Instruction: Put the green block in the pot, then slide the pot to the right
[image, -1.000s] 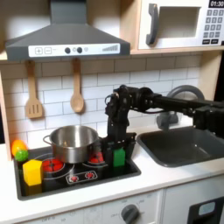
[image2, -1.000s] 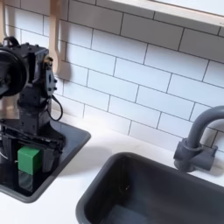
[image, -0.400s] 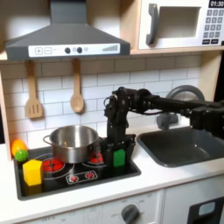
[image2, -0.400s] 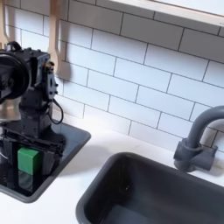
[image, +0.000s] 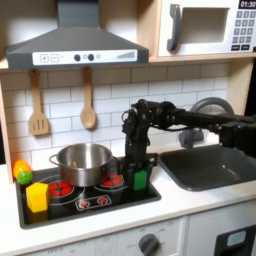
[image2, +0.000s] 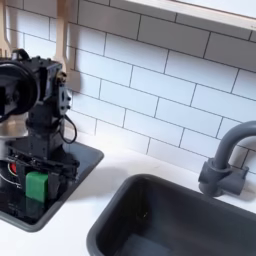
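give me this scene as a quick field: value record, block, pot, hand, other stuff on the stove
green block: on the stovetop's right part in the first exterior view, between the hand's fingers
pot: silver, between the two burners, apart from the block
hand: lowered around the green block; contact unclear
yellow block: front left of the stove
green ball: left edge
sink: right of the stove

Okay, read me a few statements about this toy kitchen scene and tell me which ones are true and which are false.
1. The green block is inside the pot. False: it sits on the stovetop, at the gripper.
2. The yellow block stands near the stovetop's left edge in the first exterior view. True.
3. The pot is in the sink. False: it is on the stovetop.
4. Two wooden utensils hang on the tiled wall. True.
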